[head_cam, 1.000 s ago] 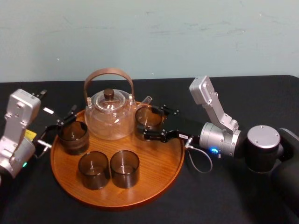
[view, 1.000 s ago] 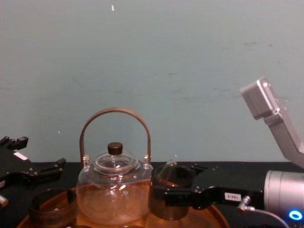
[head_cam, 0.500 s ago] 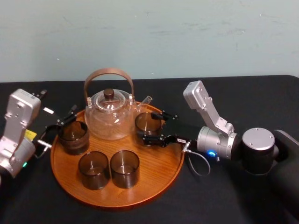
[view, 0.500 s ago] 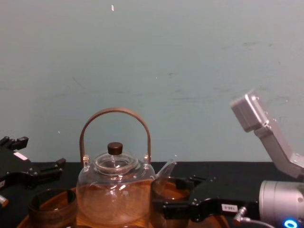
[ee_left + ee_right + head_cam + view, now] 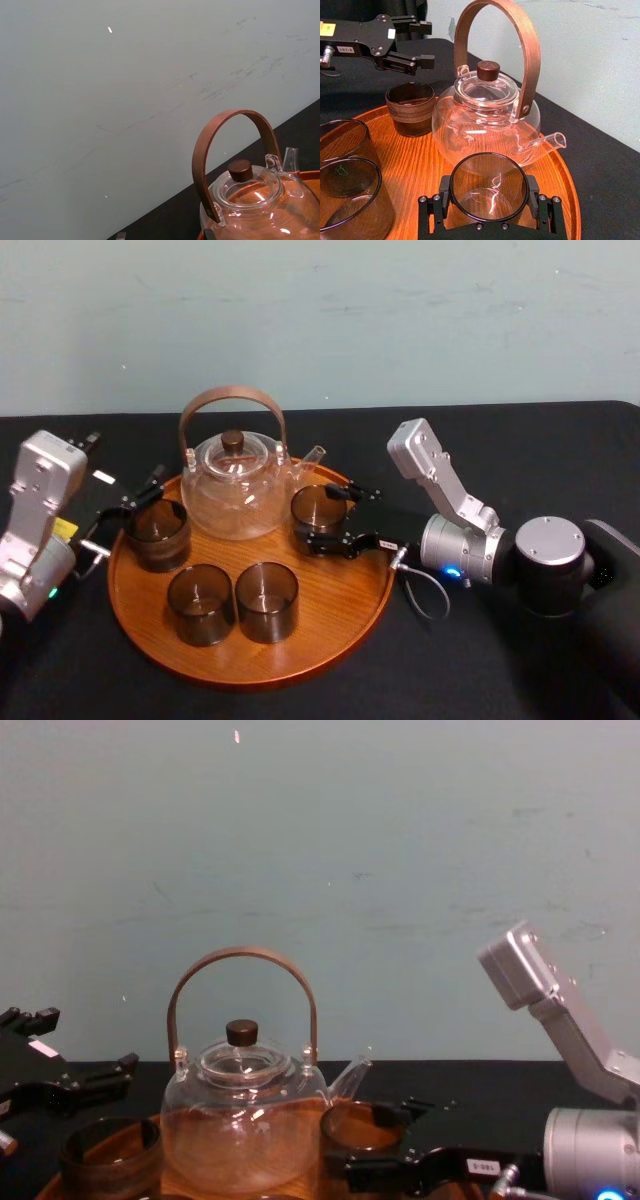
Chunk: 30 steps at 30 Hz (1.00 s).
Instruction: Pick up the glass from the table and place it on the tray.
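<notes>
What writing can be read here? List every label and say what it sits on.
"187-", final digit unclear: white label on the left gripper.
White label on the right gripper: too blurred to read.
Yellow sticker on the left gripper: print too small to read.

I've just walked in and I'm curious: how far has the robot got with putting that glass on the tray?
Nearly finished. Done: the glass is low over the tray, beside the teapot spout. In hand: the right gripper is closed around it. Left: let go and pull away; whether the base already touches the wood is hard to tell. The left gripper sits open at the tray's left edge.
</notes>
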{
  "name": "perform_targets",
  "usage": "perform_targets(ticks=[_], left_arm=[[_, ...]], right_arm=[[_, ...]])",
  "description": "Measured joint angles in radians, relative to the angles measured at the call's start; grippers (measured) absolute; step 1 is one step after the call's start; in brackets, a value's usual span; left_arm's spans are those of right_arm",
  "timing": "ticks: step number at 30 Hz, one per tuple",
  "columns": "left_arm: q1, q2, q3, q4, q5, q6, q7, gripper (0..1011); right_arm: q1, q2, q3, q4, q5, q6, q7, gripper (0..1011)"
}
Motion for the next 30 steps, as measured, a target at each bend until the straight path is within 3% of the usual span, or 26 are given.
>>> perform_targets(ticks=[19, 24, 30], left_arm=[[0.0, 0.0, 0.0, 0.0, 0.0, 0.0, 0.0, 1001], [0.0, 0.0, 0.0, 0.0, 0.0, 0.0, 0.0, 1001], [0.0, 0.0, 0.0, 0.0, 0.0, 0.0, 0.0, 1001]], right_arm=[[0.0, 0.0, 0.0, 0.001, 0.001, -0.001, 0.001, 905], [0.0, 0.0, 0.001, 0.0, 0.002, -0.001, 0.001, 1002], [0.0, 0.0, 0.001, -0.001, 0.003, -0.001, 0.002, 1002]])
